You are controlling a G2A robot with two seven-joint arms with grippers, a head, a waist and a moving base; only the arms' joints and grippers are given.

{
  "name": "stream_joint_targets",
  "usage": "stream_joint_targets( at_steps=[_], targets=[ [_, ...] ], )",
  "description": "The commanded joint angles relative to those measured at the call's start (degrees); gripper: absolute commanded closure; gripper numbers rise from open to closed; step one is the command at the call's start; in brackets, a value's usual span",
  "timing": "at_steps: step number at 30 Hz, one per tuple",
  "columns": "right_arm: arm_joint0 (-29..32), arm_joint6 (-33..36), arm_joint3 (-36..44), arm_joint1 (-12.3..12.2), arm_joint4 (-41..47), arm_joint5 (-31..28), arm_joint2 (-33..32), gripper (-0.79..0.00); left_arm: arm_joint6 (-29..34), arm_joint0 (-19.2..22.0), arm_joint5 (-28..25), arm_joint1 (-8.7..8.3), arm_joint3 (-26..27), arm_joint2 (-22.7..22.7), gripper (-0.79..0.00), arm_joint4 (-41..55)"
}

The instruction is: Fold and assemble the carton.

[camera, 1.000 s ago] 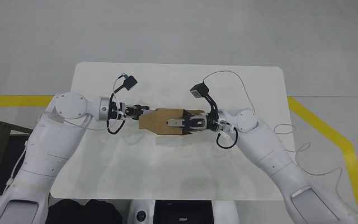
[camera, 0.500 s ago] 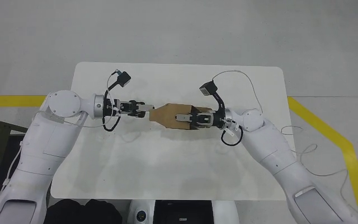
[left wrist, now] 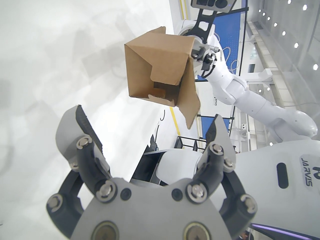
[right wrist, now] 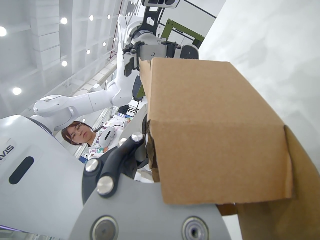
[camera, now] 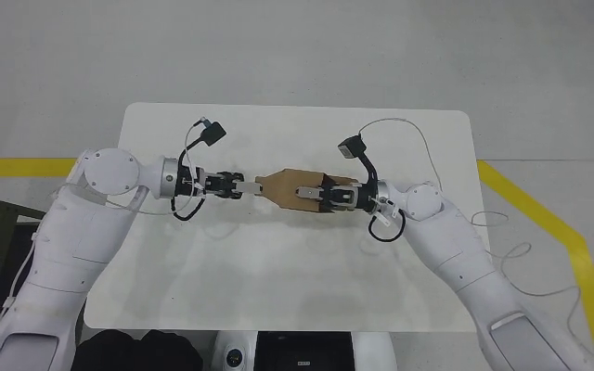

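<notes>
Both arms are held extended inward, grippers facing one another. The left gripper (left wrist: 147,113) is found with its fingers spread wide, nothing between them. The right gripper (camera: 314,194) is found clamped on the carton (camera: 290,179).

The carton (left wrist: 155,66) was plain brown cardboard, matt and slightly fibrous, with raw cut edges and sharp creases along its folds. The left claw (left wrist: 147,116) had pale grey fingers with a smooth matt finish; their pads (left wrist: 87,126) were black and finely ribbed, like rubber. Its links were matt black, its screws shiny metal, and its base plate a dull grey that looked like metal. The right claw (camera: 311,194) showed the same dull grey plate and polished screw heads. The desk (camera: 278,278) was white, smooth and faintly glossy, giving soft reflections. The arm shells (left wrist: 252,106) were glossy white plastic
</notes>
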State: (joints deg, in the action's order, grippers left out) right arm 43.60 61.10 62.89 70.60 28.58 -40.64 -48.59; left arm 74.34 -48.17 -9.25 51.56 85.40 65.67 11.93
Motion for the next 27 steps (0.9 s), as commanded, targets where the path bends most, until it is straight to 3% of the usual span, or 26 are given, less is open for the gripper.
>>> stream_joint_targets(
  at_steps=[1, 15, 27],
  targets=[
    [-0.2, 0.0, 0.1, 0.2, 0.2, -0.2, 0.2, 0.000, -0.3, 0.3, 1.0, 0.00, -0.5, -0.4, -0.785, -1.5],
    [-1.0, 1.9, 1.8, 1.2, 2.4, -0.6, 0.9, 0.000, -1.1, 0.3, 3.6, -0.06, -3.8, -0.6, -0.785, -1.2],
    [-2.0, 1.5, 2.1, 2.4, 3.7, -1.0, 2.3, 0.000, -0.5, 0.3, 0.4, 0.23, -3.1, -1.1, -0.785, 2.2]
  ],
)
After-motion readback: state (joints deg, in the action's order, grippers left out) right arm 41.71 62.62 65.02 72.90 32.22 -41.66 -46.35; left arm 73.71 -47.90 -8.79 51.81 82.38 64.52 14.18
